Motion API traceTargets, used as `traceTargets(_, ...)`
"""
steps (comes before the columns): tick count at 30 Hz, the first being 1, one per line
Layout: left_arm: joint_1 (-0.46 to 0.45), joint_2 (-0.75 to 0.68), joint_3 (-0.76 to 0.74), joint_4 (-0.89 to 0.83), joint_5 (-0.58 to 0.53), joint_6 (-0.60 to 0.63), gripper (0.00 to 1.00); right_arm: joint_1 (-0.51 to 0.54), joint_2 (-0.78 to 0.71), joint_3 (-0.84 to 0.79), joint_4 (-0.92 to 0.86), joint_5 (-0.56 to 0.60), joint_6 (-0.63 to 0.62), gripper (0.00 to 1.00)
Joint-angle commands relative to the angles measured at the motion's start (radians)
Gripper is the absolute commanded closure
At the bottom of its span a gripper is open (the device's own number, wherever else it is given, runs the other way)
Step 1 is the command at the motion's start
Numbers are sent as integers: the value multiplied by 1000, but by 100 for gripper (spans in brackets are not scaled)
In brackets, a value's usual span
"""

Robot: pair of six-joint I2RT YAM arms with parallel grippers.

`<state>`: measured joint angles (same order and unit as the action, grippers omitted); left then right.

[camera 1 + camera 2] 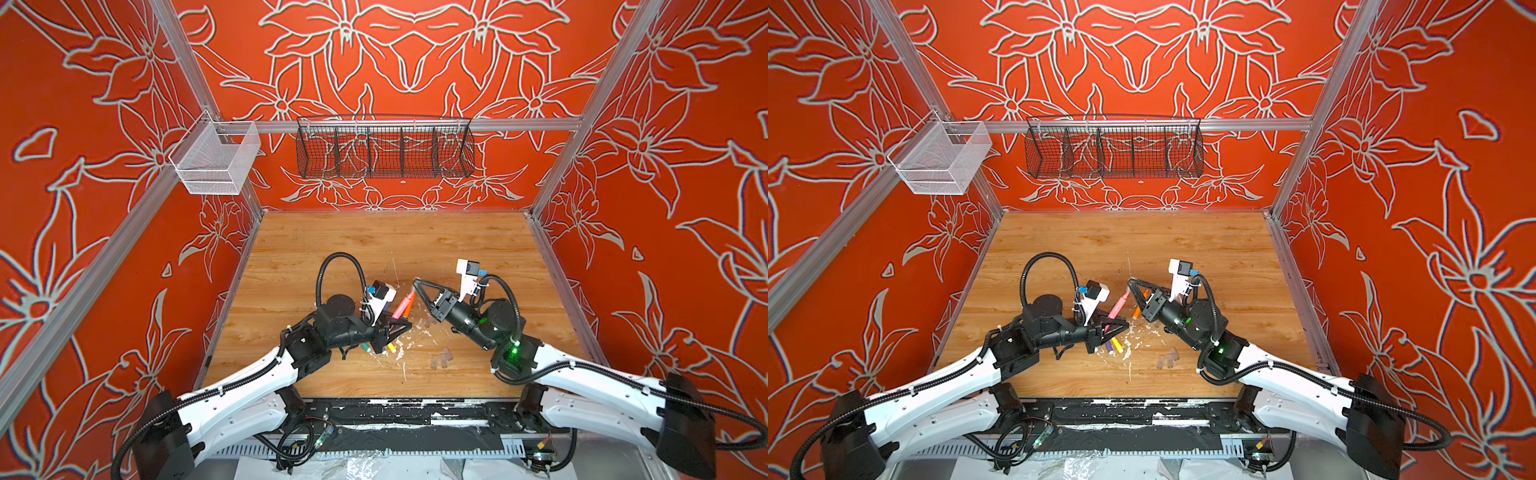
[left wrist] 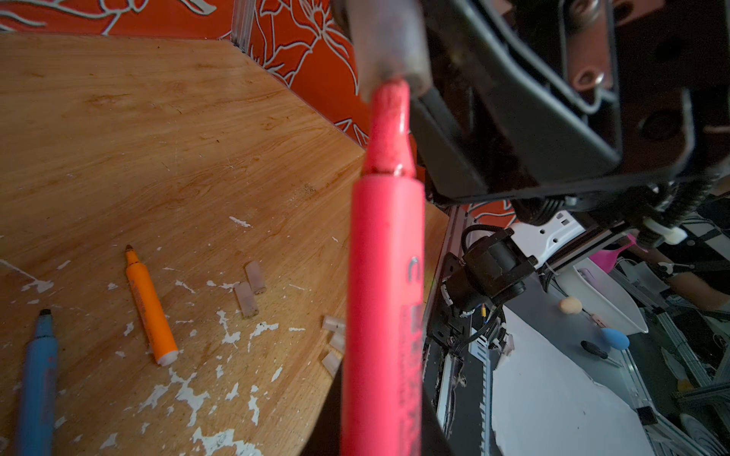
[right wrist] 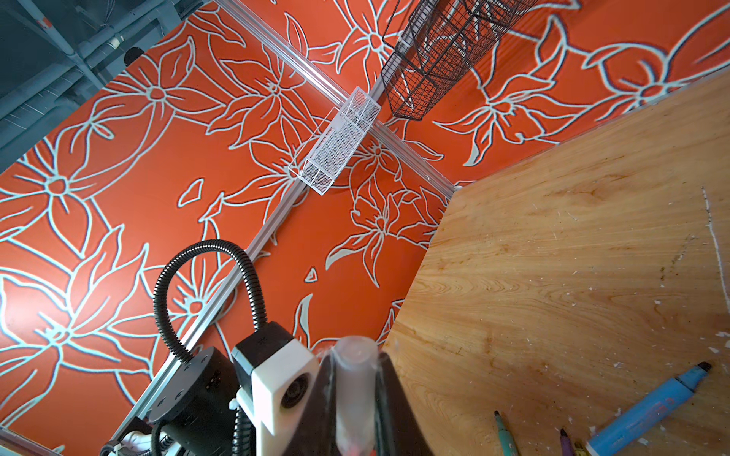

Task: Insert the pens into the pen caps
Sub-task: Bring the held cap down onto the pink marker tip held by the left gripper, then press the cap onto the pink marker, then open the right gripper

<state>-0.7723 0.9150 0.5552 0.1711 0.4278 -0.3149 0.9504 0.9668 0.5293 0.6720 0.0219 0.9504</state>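
Pinching the pink-red pen [image 2: 385, 296] in the left pincer [image 1: 398, 326] and the cap [image 3: 353, 379] in the right pincer [image 1: 417, 286], keep axes aligned, push straight

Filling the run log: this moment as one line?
left gripper: shut on pink-red pen | right gripper: shut on pen cap | status: tip in cap, not fully seated
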Motion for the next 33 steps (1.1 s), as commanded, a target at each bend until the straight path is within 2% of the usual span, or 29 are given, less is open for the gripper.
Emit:
traceTargets(1,0,8,34,60,-34,-34,100,12,11,-9,42,17,1,100)
traceTargets(10,0,64,51,266,-88,-154,100,100,82,7,69,94,-36,100)
traceTargets(11,1,99,52,282,-99,-156,100,113,88,10,70,105,-42,100)
traceTargets(17,1,110,58,311,-191,-128,100,160,128,22,80,147,-61,100)
traceTargets(21,1,93,46,306,-210,-95,100,161,125,20,73,146,-64,79)
traceTargets(25,0,46,22,291,-165,-30,100,161,66,11,15,175,-91,70)
traceTargets(28,1,19,-32,305,-120,55,100,160,-22,8,-62,200,-129,55)
traceTargets(33,0,-14,-117,334,-64,140,100,160,-137,-18,-96,218,-173,46)
